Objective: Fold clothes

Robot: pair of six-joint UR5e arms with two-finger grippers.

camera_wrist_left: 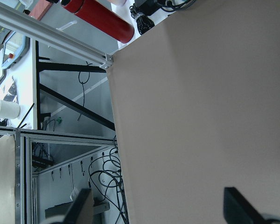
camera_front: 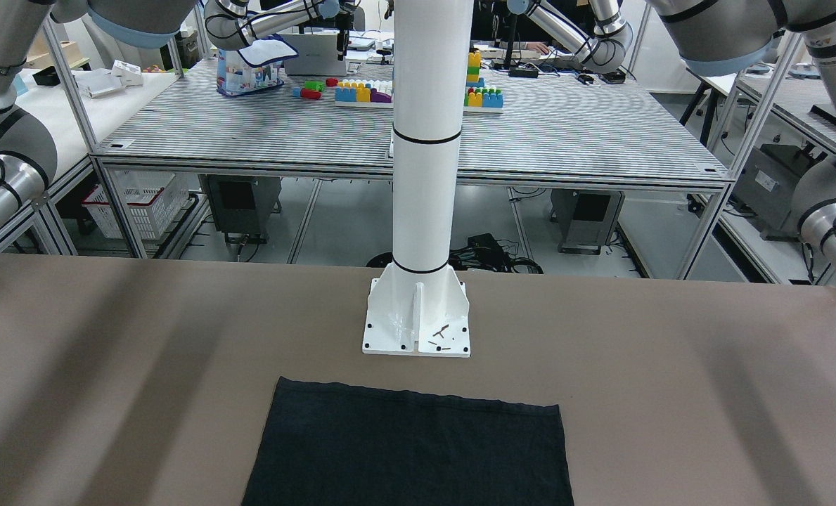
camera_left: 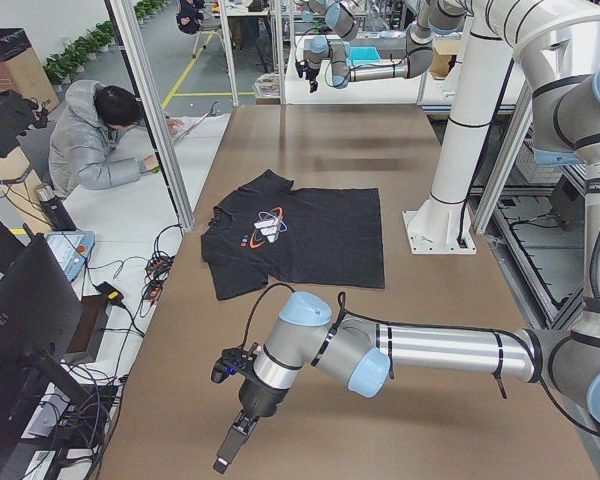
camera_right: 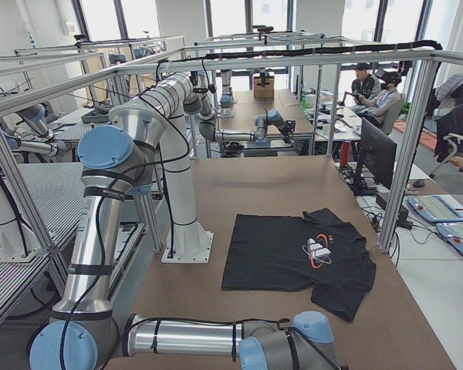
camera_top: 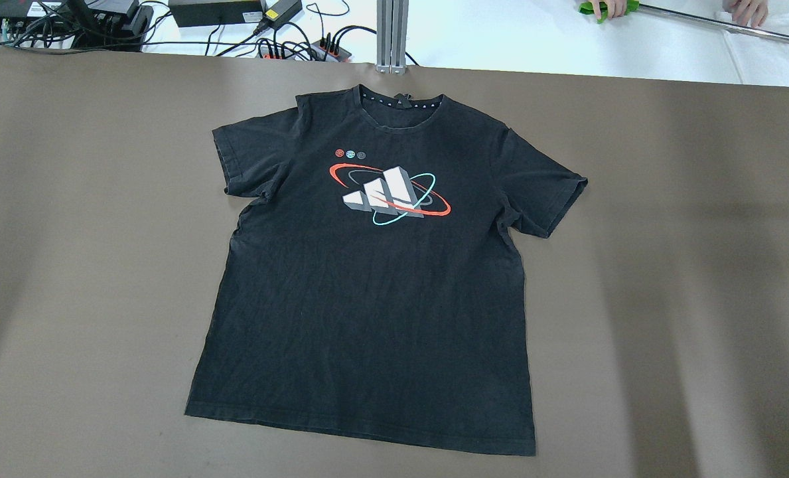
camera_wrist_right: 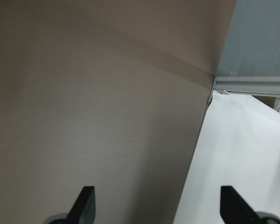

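I work in a robotics lab. My brown worktop (camera_top: 69, 265) stands inside an aluminium frame (camera_right: 413, 146), and more arms (camera_left: 375, 68) reach over neighbouring benches. Toy bricks (camera_front: 363, 92) lie on one, cables (camera_top: 288, 48) crowd the far edge, and people (camera_right: 386, 89) sit at desks.

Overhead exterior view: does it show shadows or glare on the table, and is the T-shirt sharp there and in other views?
Overhead exterior view: soft shadow bands cross the table at both sides, no glare, the T-shirt is sharp. Exterior front-facing view: similar slanting shadows; only its hem end is in frame. Left wrist view: the left gripper is dark and out of focus.
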